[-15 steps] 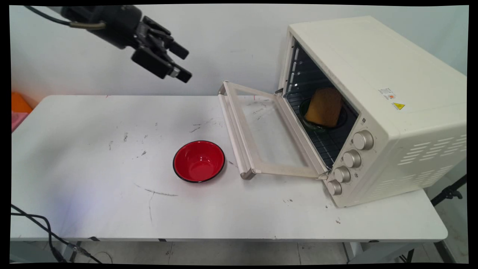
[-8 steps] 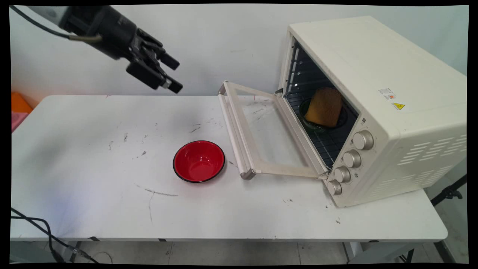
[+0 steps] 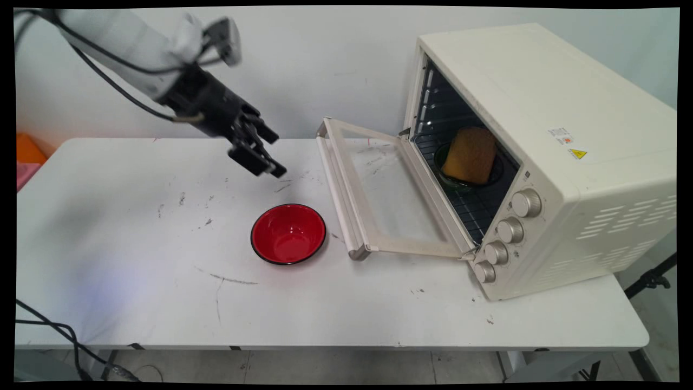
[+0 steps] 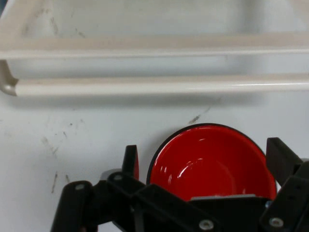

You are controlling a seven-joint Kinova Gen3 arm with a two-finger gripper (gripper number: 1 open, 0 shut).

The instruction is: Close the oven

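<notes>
Above the white desk (image 3: pixel 135 227), we see the gripper (image 3: pixel 265 162) with fingers (image 4: pixel 130 162) spread open and empty over the red bowl (image 3: pixel 288 234), which sits just beside the toaster oven's (image 3: pixel 541 151) lowered door (image 3: pixel 379 200); we judge it light, rigid, glossy-slick, best pinched at the rim.

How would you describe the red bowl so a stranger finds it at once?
Start at the cream oven on the table's right side, its door folded down. Just left of the door's handle sits the bowl: round, glossy red, dark-rimmed, empty. It is the only red thing on the table.
</notes>
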